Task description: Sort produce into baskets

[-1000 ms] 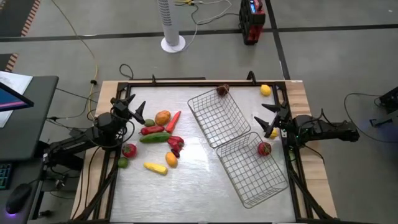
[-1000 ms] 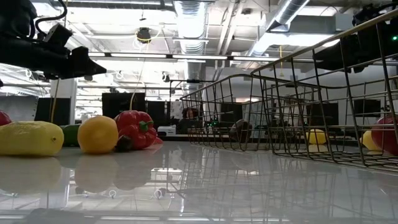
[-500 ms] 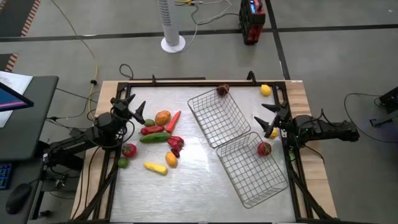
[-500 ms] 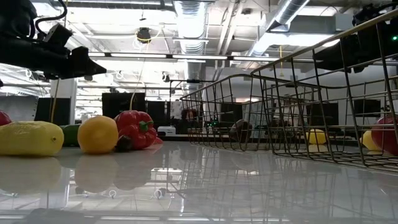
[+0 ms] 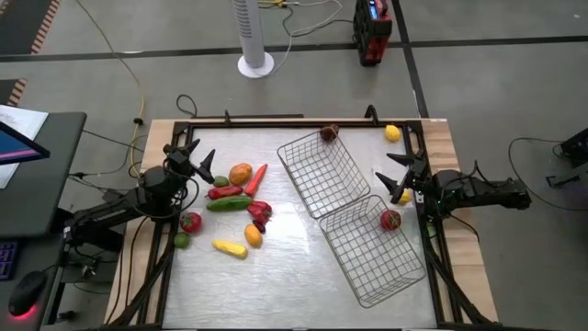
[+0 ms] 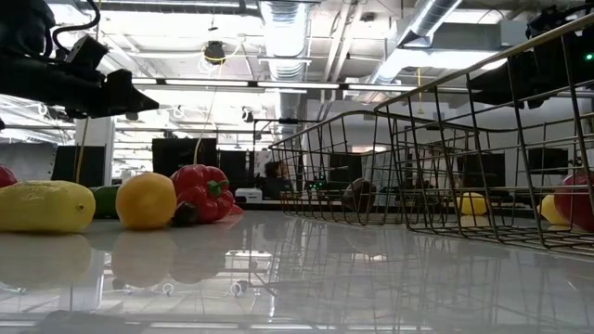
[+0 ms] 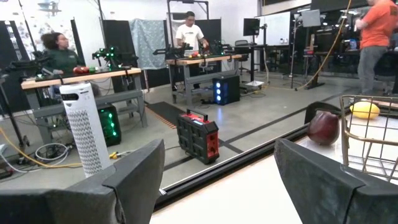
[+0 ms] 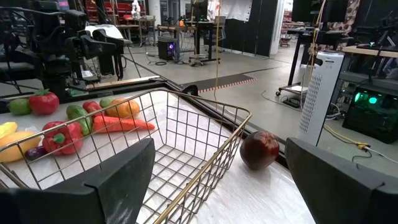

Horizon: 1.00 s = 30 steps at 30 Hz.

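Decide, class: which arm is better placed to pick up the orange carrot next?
Probably the left. The left gripper, fingers open, hovers at the table's left edge, short of the carrot in the produce pile. The right gripper, also open, waits across both baskets at the table's far side.

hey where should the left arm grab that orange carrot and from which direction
Grip the carrot across its thicker middle, coming straight down. It lies flat and tilted between the round orange fruit and the far basket, so the open left tool should close across its narrow width.
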### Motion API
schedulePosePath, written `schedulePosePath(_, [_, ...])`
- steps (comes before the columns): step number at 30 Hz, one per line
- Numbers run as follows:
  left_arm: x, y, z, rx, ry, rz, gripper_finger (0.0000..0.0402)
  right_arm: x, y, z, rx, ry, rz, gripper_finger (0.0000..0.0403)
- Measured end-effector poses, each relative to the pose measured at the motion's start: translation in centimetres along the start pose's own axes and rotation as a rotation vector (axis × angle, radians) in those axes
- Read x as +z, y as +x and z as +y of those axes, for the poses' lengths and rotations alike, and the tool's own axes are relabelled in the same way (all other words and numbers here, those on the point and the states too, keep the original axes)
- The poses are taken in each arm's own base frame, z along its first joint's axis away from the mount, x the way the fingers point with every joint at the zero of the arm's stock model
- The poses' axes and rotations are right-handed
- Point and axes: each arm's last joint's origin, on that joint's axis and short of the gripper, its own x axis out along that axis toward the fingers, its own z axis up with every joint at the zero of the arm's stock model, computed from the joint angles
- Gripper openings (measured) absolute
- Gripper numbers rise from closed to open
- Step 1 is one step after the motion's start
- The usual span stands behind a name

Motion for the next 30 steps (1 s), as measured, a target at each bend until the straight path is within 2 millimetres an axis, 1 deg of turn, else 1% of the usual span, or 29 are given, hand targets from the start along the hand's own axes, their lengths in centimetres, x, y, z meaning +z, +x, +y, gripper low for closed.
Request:
schedulePosePath(6, [0.01,0.00,0.00,0.000,-0.004,-0.001,0.0292,0.00,0.00,0.00,0.000,0.000,0.000,0.0386])
schedulePosePath(8, [0.14,0.00,0.01,-0.001,-0.035,-0.013,0.0292,0.00,0.00,0.00,0.000,0.000,0.000,0.0386])
schedulePosePath(11, [0.43,-0.01,0.04,-0.001,-0.141,-0.039,0.0292,0.00,0.00,0.00,0.000,0.000,0.000,0.0386])
schedulePosePath(18, [0.40,-0.01,0.03,-0.006,-0.431,-0.036,0.0292,0.00,0.00,0.00,0.000,0.000,0.000,0.0386])
schedulePosePath(22, [0.38,-0.01,0.20,0.047,-0.547,-0.045,0.0292,0.00,0.00,0.00,0.000,0.000,0.000,0.0386])
schedulePosePath(25, [0.36,-0.01,0.20,0.051,-0.568,-0.044,0.0292,0.01,0.00,0.00,-0.001,0.000,0.000,0.0386])
schedulePosePath(30, [0.18,-0.01,0.26,0.078,-0.554,-0.033,0.0292,0.05,0.01,-0.01,-0.002,0.004,-0.004,0.0386])
